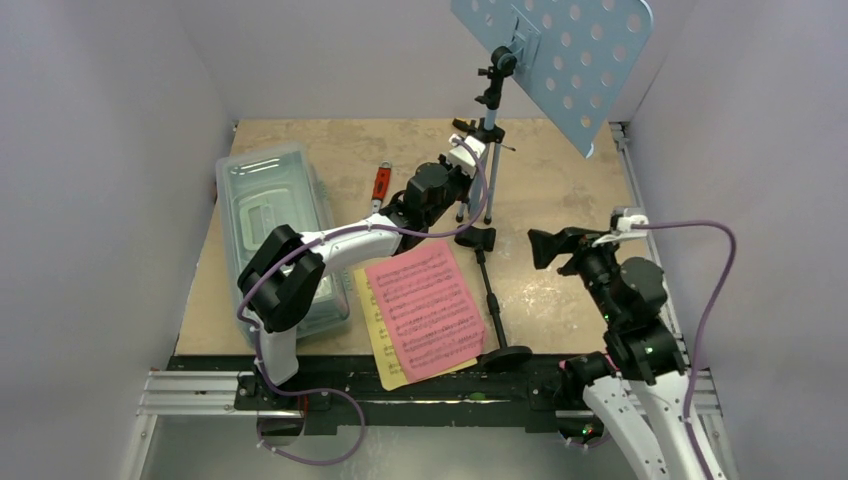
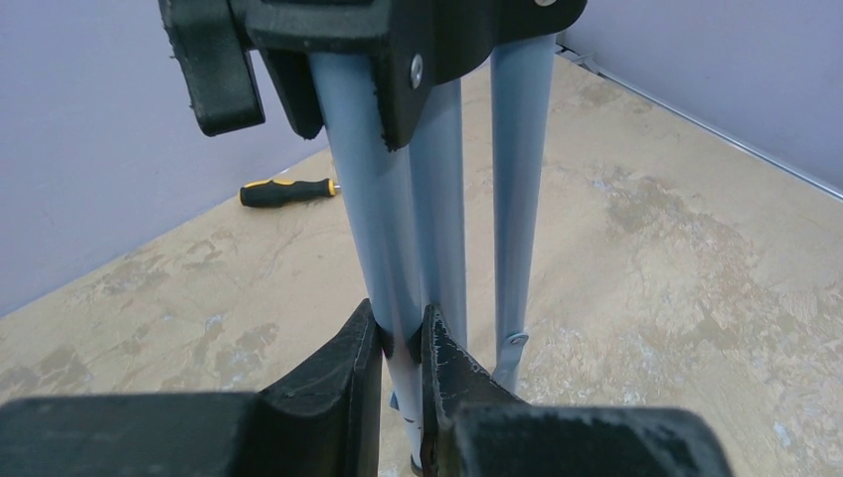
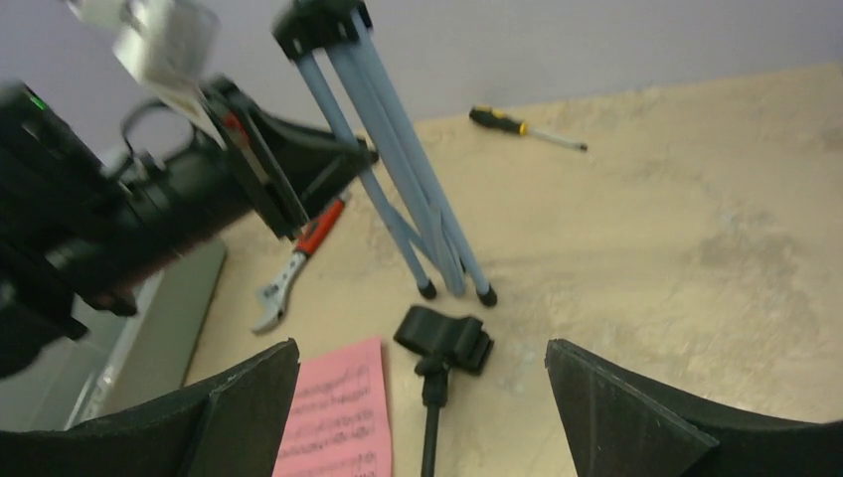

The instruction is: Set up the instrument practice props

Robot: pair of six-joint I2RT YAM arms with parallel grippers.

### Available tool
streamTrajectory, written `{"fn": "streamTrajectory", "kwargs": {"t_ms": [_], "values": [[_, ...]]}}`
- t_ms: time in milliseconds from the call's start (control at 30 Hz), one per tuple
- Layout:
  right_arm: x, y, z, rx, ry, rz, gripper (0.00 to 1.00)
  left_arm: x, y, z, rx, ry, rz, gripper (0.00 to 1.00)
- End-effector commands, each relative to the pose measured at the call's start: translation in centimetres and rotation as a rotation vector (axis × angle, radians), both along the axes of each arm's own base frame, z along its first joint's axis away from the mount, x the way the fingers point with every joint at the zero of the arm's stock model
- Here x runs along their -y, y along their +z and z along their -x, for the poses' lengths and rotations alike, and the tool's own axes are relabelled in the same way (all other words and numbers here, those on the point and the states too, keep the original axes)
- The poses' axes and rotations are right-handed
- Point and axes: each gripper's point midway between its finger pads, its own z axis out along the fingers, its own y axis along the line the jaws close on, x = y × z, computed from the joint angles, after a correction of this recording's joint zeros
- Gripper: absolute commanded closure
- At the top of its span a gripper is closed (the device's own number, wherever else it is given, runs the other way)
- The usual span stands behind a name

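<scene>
The light blue perforated music stand (image 1: pixel 560 60) stands upright at the back of the table, its tripod legs (image 2: pixel 437 199) folded close together. My left gripper (image 2: pixel 403 323) is shut on one of those legs, about halfway up, and it also shows from above (image 1: pixel 472 172). The black mic stand (image 1: pixel 492 295) lies flat, its clip (image 3: pixel 444 338) toward the tripod and its round base (image 1: pixel 505 355) at the near edge. A pink sheet-music page (image 1: pixel 425 300) lies on a yellow one (image 1: pixel 385 365) beside it. My right gripper (image 3: pixel 420 348) hangs open to the right of the clip, holding nothing.
A clear lidded box (image 1: pixel 275 220) sits at the left under my left arm. A red-handled wrench (image 3: pixel 298 263) lies between the box and the tripod. A yellow-and-black screwdriver (image 3: pixel 522 126) lies by the back wall. Walls close in the table on three sides.
</scene>
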Motion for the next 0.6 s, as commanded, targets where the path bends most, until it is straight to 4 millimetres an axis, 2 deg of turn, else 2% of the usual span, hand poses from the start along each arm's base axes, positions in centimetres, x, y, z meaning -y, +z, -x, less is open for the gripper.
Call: {"fn": "streamTrajectory", "kwargs": {"t_ms": [0,133,167,233,333,400,467,567], "values": [[-1.9,-2.2,-2.0,0.093,0.06,-0.078,0.02,-1.3,-2.7,-0.2,-0.045,0.035,-0.117,1.0],[-3.1,-4.5,-5.0,0.178,0.08,-0.086,0.02,-1.5,-2.2,-0.1,-0.043,0.036,-0.115,1.0],[-3.6,-3.9,-5.6,0.239,0.104,-0.077,0.02,-1.5,-2.1,-0.1,-0.042,0.036,-0.115,1.0],[-4.0,-4.3,-7.1,0.278,0.106,-0.06,0.02,-1.5,-2.0,-0.1,-0.042,0.035,-0.116,1.0],[-4.2,-4.6,-10.2,0.271,0.07,-0.011,0.02,-1.4,-2.0,0.0,-0.044,0.034,-0.114,1.0],[-4.2,-4.1,-12.1,0.28,0.042,0.003,0.04,-1.5,-2.0,0.0,-0.046,0.035,-0.112,1.0],[-4.4,-3.4,-13.4,0.316,0.033,0.011,0.11,-1.3,-2.1,0.1,-0.048,0.031,-0.113,1.0],[-5.6,-3.3,-15.4,0.335,0.072,0.062,0.29,-1.2,-2.3,0.1,-0.052,0.029,-0.114,1.0]]}}
